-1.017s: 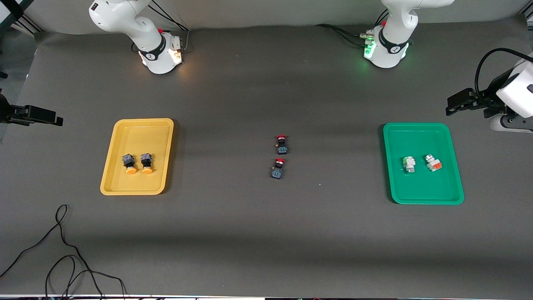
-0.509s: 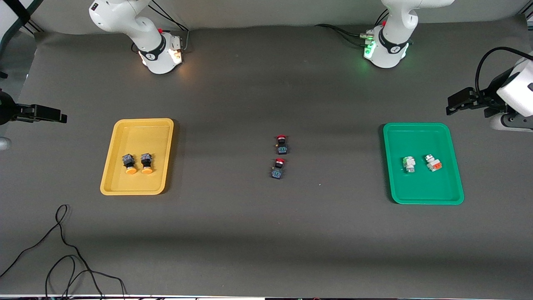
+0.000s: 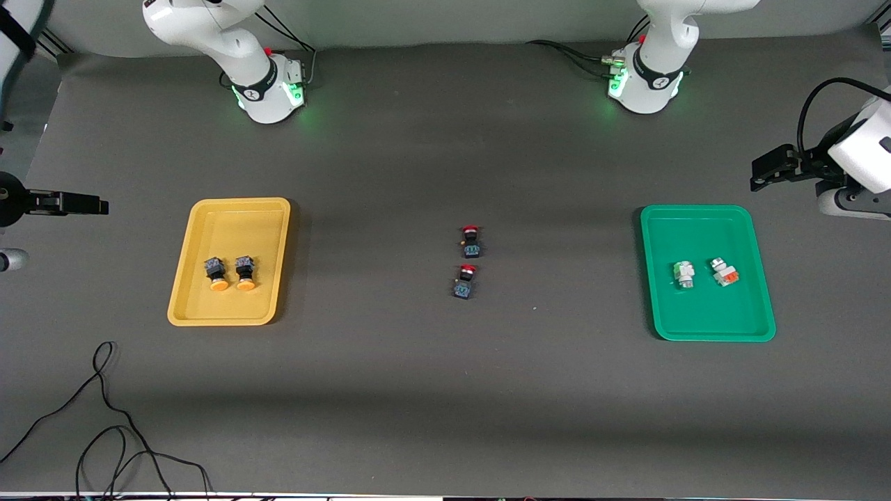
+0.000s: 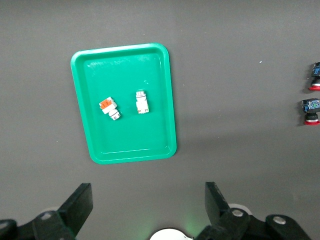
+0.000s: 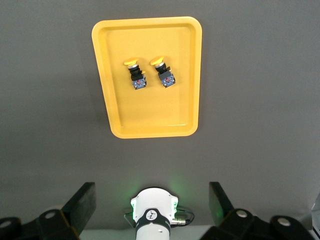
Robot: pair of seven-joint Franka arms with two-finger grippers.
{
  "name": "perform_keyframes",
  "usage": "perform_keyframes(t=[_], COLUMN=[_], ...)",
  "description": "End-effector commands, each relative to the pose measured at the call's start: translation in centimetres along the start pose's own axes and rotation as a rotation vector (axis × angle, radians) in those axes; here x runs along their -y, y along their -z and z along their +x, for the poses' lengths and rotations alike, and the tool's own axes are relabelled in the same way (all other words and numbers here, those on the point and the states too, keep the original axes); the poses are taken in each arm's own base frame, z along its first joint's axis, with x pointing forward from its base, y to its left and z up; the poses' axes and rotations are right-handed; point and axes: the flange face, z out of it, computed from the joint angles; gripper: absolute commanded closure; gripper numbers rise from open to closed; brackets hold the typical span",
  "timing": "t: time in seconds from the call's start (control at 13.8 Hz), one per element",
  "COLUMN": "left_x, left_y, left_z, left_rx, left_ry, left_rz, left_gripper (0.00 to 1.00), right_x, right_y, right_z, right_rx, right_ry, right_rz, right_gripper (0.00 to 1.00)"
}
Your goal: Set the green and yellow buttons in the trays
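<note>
Your tabletop (image 3: 418, 390) carried the yellow tray (image 3: 209, 306) toward the right arm's end and the green tray (image 3: 696, 323) toward the left arm's. Both yellow buttons (image 3: 229, 272) lay in the yellow tray, the two pale buttons (image 3: 704, 273) in the green; the sorting looked done. Two red buttons (image 3: 468, 261) sat between the trays, untouched. Your left pincer (image 4: 148, 207) and right pincer (image 5: 152, 205) hung wide open, empty, high off the trays. Nothing called for another grasp.
</note>
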Motion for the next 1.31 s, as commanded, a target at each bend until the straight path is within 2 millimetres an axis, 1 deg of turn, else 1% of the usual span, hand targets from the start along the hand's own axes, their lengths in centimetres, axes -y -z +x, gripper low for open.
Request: perform_keyframes(t=[0.0,0.22,0.36,0.51,0.58,0.65,0.73,0.8,0.94,1.09,1.16,1.24], left_x=[-0.4,-0.4,-0.4,-0.5,-0.5,-0.5,-0.5,-0.5,-0.5,-0.5,-0.5,-0.5], left_y=[0.2,0.2,0.2,0.2,0.3,0.2,0.4,0.4,0.4,0.4,0.4,0.5], left_z=[-0.9,-0.9,-0.9,-0.9,-1.0,-0.9,-1.0,-1.0,-0.9,-0.9,-0.9,-1.0], left_rx=[0.008,0.007,0.007,0.007,0.006,0.007,0.006,0.006,0.006,0.005,0.007,0.005], left_ry=[-0.026,-0.030,-0.031,-0.031,-0.031,-0.031,-0.031,-0.031,-0.031,-0.025,-0.022,-0.016], left_rz=[0.018,0.025,0.025,0.025,0.025,0.025,0.023,0.025,0.023,0.020,0.019,0.019], left_gripper=[0.00,0.00,0.00,0.00,0.00,0.00,0.00,0.00,0.00,0.00,0.00,0.00], right_x=[0.9,0.5,0.5,-0.3,-0.2,-0.7,-0.6,-1.2,-1.5,-2.0,-2.7,-3.9], right_y=[0.9,0.9,0.8,0.6,0.7,0.2,0.0,-0.2,-0.5,-0.4,0.1,0.7], right_z=[-1.7,-2.2,-2.3,-2.3,-2.8,-3.1,-3.7,-4.4,-5.4,-6.1,-6.2,-6.4], right_rx=[-0.001,-0.010,-0.011,-0.014,-0.032,-0.043,-0.059,-0.077,-0.112,-0.158,-0.179,-0.209], right_ry=[-0.022,-0.014,-0.014,-0.023,-0.015,-0.019,-0.013,-0.017,-0.014,-0.023,-0.040,-0.048], right_rz=[0.006,0.004,0.006,0.015,0.020,0.028,0.034,0.040,0.039,0.009,0.017,0.030], right_gripper=[0.00,0.00,0.00,0.00,0.00,0.00,0.00,0.00,0.00,0.00,0.00,0.00])
